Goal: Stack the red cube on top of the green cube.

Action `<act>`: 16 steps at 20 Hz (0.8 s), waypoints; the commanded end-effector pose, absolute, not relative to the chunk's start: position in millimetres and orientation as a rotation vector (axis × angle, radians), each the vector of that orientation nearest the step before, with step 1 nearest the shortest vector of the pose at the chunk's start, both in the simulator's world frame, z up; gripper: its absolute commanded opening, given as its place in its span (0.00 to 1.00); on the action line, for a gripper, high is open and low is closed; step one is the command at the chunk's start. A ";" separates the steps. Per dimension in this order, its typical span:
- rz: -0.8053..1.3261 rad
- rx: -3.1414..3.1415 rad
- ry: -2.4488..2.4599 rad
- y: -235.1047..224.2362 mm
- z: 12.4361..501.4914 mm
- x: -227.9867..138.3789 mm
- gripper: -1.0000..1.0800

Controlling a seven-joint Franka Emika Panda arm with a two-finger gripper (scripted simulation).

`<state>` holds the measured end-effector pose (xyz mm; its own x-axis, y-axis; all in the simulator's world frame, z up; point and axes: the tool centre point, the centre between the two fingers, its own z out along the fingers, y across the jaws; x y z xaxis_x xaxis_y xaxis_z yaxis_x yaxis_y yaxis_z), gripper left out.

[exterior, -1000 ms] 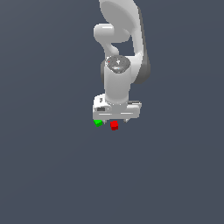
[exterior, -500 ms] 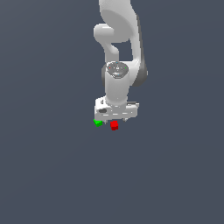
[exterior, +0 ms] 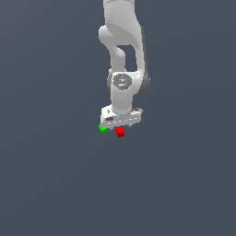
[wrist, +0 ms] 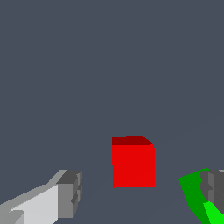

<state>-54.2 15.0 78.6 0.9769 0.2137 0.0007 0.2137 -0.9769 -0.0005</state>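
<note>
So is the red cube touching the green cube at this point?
Apart. The wrist view shows bare grey floor between the red cube and the green cube; the exterior view shows them side by side, unstacked.

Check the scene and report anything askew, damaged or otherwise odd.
One thing stands out: in the wrist view the small bright green cube sits turned at an angle, partly hidden behind one pincer finger, while the small bright red cube sits square between the open fingers. No damage shows.
</note>
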 end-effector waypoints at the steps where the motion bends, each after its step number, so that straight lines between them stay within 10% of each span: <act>1: -0.001 -3.121 -0.358 14.4 72.7 -58.0 0.96; 16: 0.000 -3.120 -0.363 13.9 37.0 -59.9 0.96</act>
<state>-59.5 13.8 44.6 0.9735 0.2287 0.0000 0.2287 -0.9735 -0.0003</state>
